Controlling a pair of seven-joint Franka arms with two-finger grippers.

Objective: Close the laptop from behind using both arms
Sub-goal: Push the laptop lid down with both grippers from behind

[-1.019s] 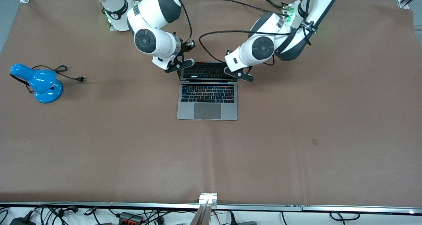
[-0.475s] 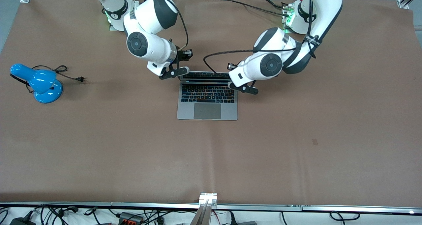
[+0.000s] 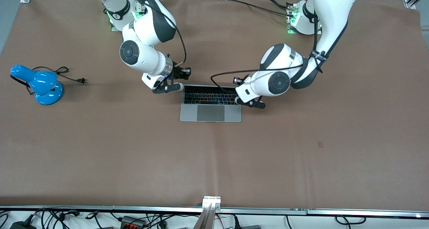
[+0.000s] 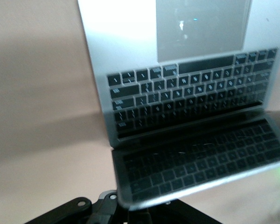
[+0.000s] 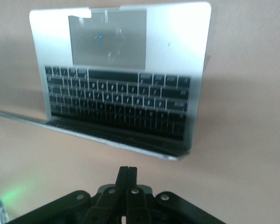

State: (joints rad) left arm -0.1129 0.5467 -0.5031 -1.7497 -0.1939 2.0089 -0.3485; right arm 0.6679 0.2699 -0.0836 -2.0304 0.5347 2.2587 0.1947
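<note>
Laptop [image 3: 210, 103] sits mid-table, base flat, trackpad toward the front camera, lid standing roughly upright behind the keyboard rows; keys show mirrored in the dark screen in the left wrist view [image 4: 196, 158]. Right hand [image 3: 167, 88] sits at the lid's top corner toward the right arm's end of the table; in its wrist view the fingers [image 5: 127, 179] are pressed together, gripping nothing. Left hand [image 3: 252, 103] sits at the lid's corner toward the left arm's end of the table; its fingers are together, gripping nothing. Table [image 3: 301, 155] is covered in brown sheet. Blue desk lamp [image 3: 38, 84] lies well apart, toward the right arm's end, cord and plug trailing beside it.
</note>
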